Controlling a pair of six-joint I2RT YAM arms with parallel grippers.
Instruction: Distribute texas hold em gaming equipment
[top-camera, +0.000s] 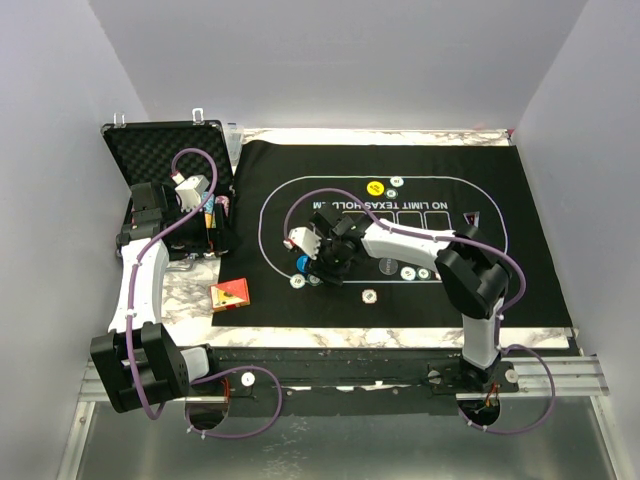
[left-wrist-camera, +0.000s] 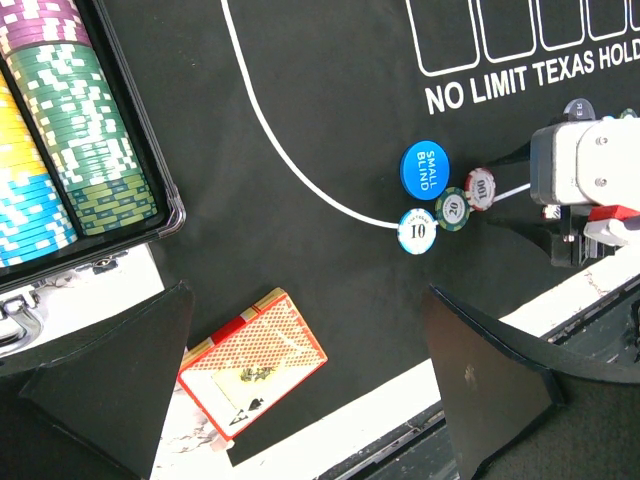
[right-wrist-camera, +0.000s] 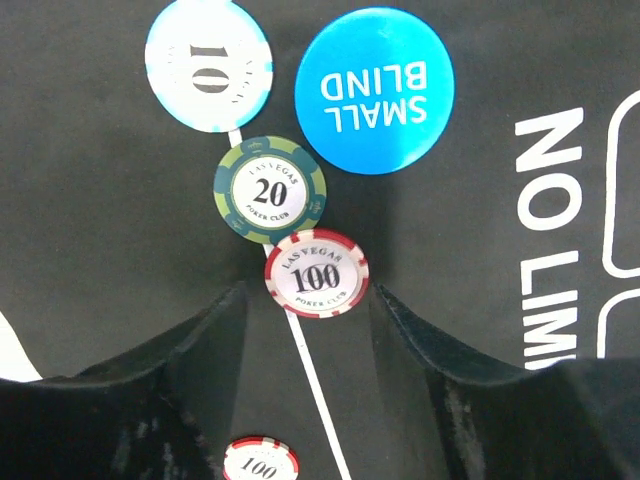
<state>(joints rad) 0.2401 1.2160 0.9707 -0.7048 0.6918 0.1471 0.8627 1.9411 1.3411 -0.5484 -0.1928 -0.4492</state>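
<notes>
The blue disc (right-wrist-camera: 374, 90) says SMALL BLIND in white letters. Beside it lie three round chips in a bent row: a white and light-blue 10 chip (right-wrist-camera: 208, 64), a green 20 chip (right-wrist-camera: 269, 189) and a red and white 100 chip (right-wrist-camera: 317, 273). The 20 and the 100 also say LAS VEGAS POKER CLUB. The 100 chip lies flat, right in front of the tips of the right claw (right-wrist-camera: 310, 310), and it touches the 20 chip. That claw is let go, its two fingers apart with nothing pinched. Another 100 chip (right-wrist-camera: 260, 462) lies farther back between those fingers. A thin white line (right-wrist-camera: 318, 400) runs under the chips on the black mat (left-wrist-camera: 300, 100), which says NO LIMIT TEXAS HOLD. The left claw (left-wrist-camera: 305, 300) is spread wide and holds nothing. A red-orange card box (left-wrist-camera: 253, 362) with a spade on it lies between its fingers, closer to one of them. Off to one side of that claw, a case (left-wrist-camera: 150, 150) holds chip rows (left-wrist-camera: 70, 110) in green, yellow, blue and purple stripes.
</notes>
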